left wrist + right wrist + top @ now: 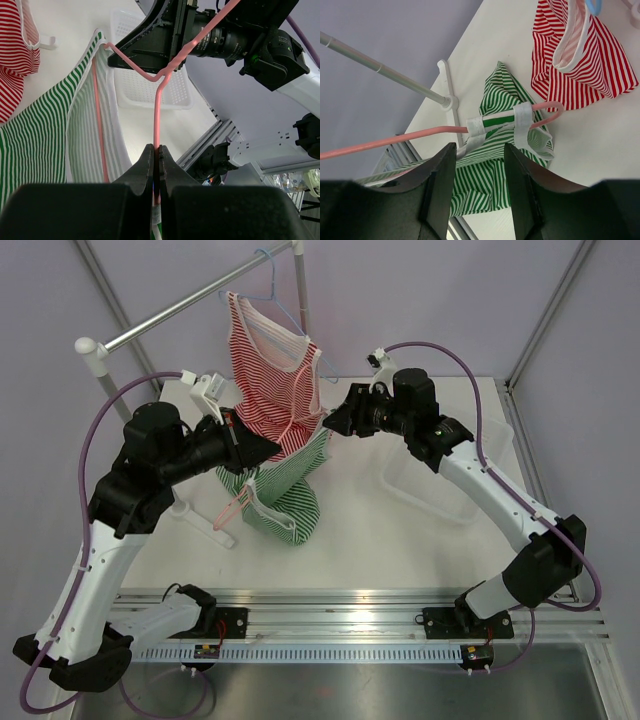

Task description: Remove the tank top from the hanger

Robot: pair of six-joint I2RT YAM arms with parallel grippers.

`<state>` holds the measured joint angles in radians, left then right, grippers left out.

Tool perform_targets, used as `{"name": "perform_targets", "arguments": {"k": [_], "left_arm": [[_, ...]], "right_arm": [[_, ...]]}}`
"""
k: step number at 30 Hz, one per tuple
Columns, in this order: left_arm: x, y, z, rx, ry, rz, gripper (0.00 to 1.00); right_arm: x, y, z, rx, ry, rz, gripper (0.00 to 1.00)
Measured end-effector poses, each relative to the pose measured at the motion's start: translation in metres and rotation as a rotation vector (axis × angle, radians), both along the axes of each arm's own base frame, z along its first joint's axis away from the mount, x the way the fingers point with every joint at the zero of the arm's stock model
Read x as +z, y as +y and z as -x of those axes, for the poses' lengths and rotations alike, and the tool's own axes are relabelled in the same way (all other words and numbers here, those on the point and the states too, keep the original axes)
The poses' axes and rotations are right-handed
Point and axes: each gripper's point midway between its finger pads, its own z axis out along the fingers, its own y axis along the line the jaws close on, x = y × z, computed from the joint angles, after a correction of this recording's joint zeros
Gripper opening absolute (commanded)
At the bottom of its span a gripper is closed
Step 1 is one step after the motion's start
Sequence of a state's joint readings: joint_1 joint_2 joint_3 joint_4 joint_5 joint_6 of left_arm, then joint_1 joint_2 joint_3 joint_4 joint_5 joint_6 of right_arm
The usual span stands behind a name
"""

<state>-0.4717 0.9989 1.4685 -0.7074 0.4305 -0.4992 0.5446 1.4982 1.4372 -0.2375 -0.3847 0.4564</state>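
A green-and-white striped tank top (285,495) hangs on a pink hanger (157,112) and slumps onto the table. My left gripper (156,155) is shut on the hanger's thin pink wire, seen in the top view at the left gripper (268,448). My right gripper (479,150) is open, its jaws apart just in front of the tank top (490,172). One green shoulder strap with white edges is looped over the hanger (410,137) near its curved end. In the top view the right gripper (335,420) sits beside the top's upper edge.
A red-striped tank top (275,375) hangs on a blue hanger (268,280) from the metal rail (190,305). The rail's white foot (451,102) stands on the table. A white basket (440,490) lies under the right arm.
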Motion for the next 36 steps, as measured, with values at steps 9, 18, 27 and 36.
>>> {"name": "perform_targets", "arguments": {"k": [9,18,27,36], "left_arm": [[0.002,0.0,0.001,-0.006,-0.003,0.003,0.0],[0.005,-0.001,0.0,-0.014,-0.019,-0.013,0.0],[0.014,-0.007,-0.003,-0.037,-0.05,0.015,0.0],[0.063,-0.013,-0.014,-0.037,-0.214,0.109,0.0]], "right_arm": [[-0.003,-0.001,-0.006,-0.021,-0.01,0.012,0.0],[-0.01,-0.045,-0.041,-0.233,0.028,0.052,0.0],[-0.003,-0.067,-0.052,-0.28,0.088,0.007,0.0],[0.014,-0.05,-0.028,-0.08,0.088,-0.067,0.0]]}}
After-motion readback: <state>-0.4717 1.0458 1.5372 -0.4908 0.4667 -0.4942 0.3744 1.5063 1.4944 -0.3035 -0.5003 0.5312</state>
